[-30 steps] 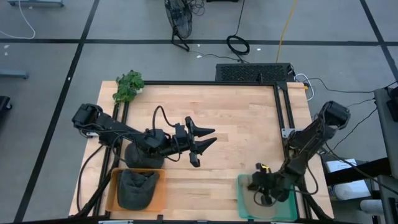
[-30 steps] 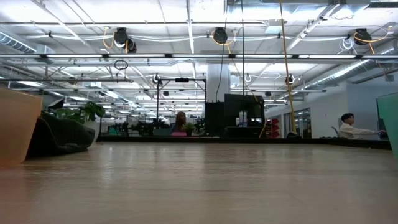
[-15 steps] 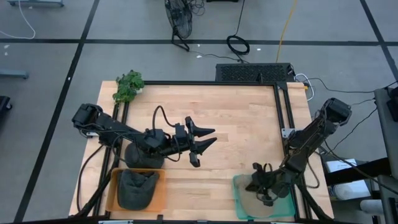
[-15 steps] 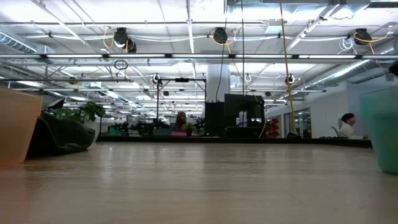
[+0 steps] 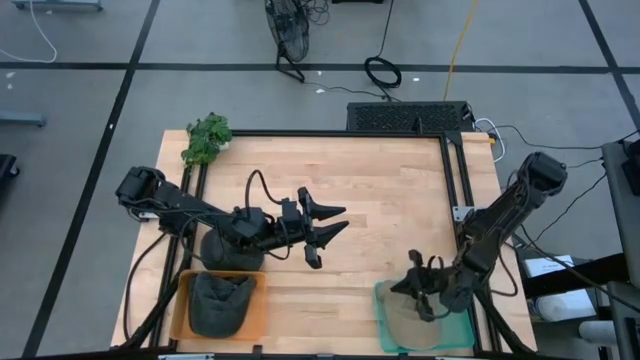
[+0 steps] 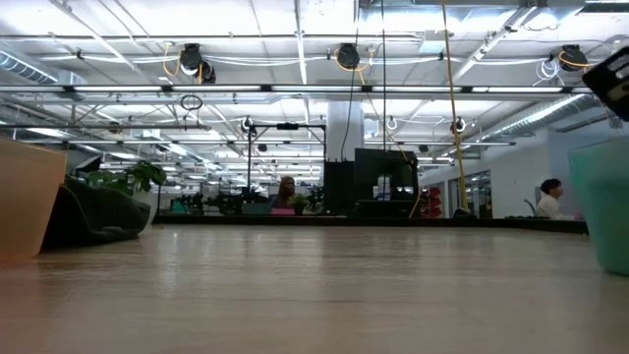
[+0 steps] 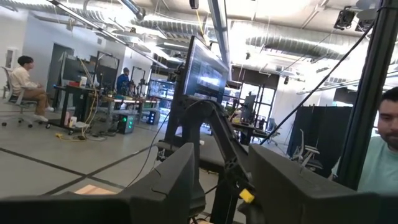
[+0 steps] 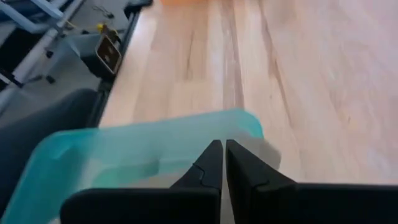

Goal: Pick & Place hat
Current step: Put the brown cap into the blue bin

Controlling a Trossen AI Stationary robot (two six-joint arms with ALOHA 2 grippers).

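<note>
I'm seeing the hat [image 5: 220,303] lying in the orange tray [image 5: 179,300] at the desk's [image 5: 380,200] near left corner. My left gripper [image 5: 327,222] is hovering mid-desk, fingers part open. My right gripper [image 5: 418,296] is hanging over the teal tray [image 5: 384,312], fingers pressed together, holding nothing.

Right wrist view: the right gripper [image 8: 222,163] shows two dark fingers pressed together, tips meeting with only a thin seam between them. Directly beyond the tips lies a translucent teal plastic tray [image 8: 134,146] with rounded corners, one corner close to the fingertips. The tray rests on a light wooden plank tabletop [image 8: 298,81] that fills most of the frame. Past the table edge run a black metal frame rail [image 8: 118,68] and a small dark tag with a yellow mark [image 8: 107,51].
</note>
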